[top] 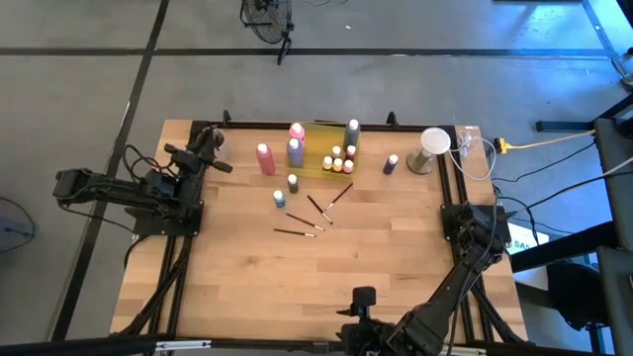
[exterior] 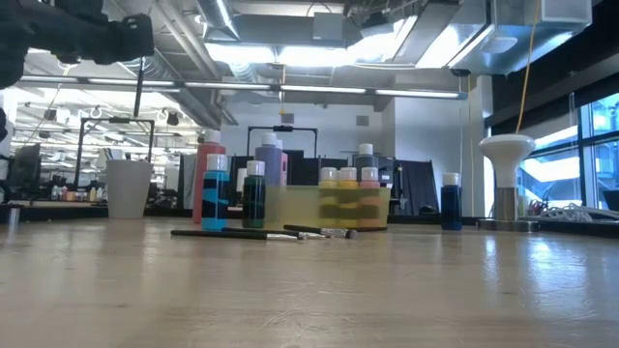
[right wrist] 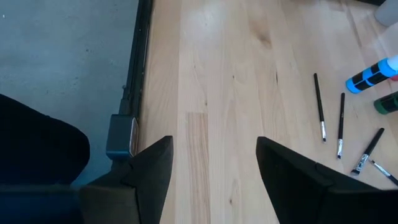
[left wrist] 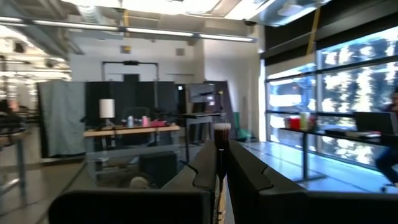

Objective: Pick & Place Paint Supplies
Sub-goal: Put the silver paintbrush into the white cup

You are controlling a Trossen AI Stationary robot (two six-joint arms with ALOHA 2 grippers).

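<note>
Looking down from overhead, slim dark brushes (top: 315, 206) lie scattered mid-table on pale wood planks (top: 297, 287), bottles (top: 294, 151) clustered beyond them; no label readable. Low view: glossy blue bottle (exterior: 215, 192) upright. Left gripper (left wrist: 221, 174) pressed together, holding a thin brush. Right gripper (right wrist: 214, 163) spread apart above bare wood.

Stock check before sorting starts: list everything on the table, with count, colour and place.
Tall squeeze bottles: four; two pink, purple, grey; far middle.
Translucent yellow tray: one; far middle, holding small bottles.
Small white-capped paint bottles: about five, yellow to red; in the tray.
Small blue-toned bottles: two left of the brushes, a third dark one right of the tray.
Thin dark brushes: four; centre.
Pale round cup: far right corner.
Wooden table.
Left gripper: shut, far left corner.
Right gripper: open, near edge.
</note>
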